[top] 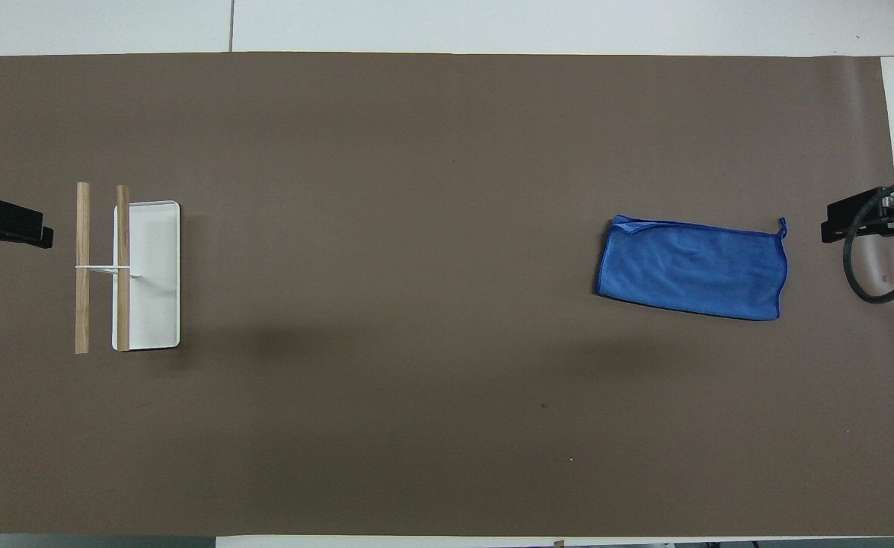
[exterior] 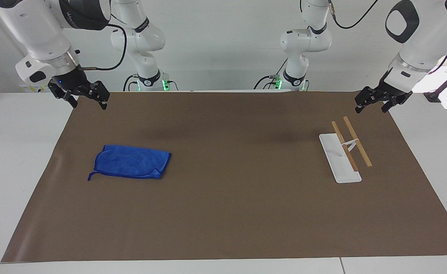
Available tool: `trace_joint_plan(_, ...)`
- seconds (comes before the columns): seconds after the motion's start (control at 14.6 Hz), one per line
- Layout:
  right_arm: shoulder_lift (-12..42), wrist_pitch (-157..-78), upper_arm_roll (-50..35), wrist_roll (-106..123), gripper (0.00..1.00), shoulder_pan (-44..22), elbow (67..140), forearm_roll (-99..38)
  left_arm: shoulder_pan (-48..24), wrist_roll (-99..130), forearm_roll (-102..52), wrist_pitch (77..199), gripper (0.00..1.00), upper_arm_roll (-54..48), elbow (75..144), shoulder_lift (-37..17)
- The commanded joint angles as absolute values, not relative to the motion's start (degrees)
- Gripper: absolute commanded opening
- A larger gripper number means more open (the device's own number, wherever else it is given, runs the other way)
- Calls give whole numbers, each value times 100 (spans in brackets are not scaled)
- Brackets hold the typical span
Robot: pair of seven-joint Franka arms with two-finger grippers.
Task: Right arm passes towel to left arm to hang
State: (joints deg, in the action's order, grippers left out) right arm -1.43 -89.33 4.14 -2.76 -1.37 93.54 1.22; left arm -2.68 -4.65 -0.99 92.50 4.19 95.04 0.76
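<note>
The towel (exterior: 131, 162) lies flat, long axis running arm to arm, at the right arm's end of the worktop, below the right claw (exterior: 82, 96), which hangs open and empty.

Folded blue towel (exterior: 131, 162) flat toward the right arm's end

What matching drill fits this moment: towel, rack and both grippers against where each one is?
Things:
1. towel
2. towel rack
3. right gripper
4. left gripper

Places:
A. raised over the mat's edge at the left arm's end
B. flat on the mat, toward the right arm's end
C. raised over the mat's edge at the right arm's end
D. standing on the mat, toward the left arm's end

Pairs: 1-B, 2-D, 3-C, 4-A
</note>
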Motion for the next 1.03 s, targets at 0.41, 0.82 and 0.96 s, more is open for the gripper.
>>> trace_joint_plan(0.41,-501,-11563,387,-193,100,61,11985,185,-273,-527,26,9264,100,404,9598,176)
trace_joint_plan(0.82,280,-13719,378,140,100,0,12832,123,-290,-510,26,9176,100,396,9598,176)
trace_joint_plan(0.96,448,-13903,378,561,100,61,12946,114,-290,-510,26,9202,100,396,9598,176)
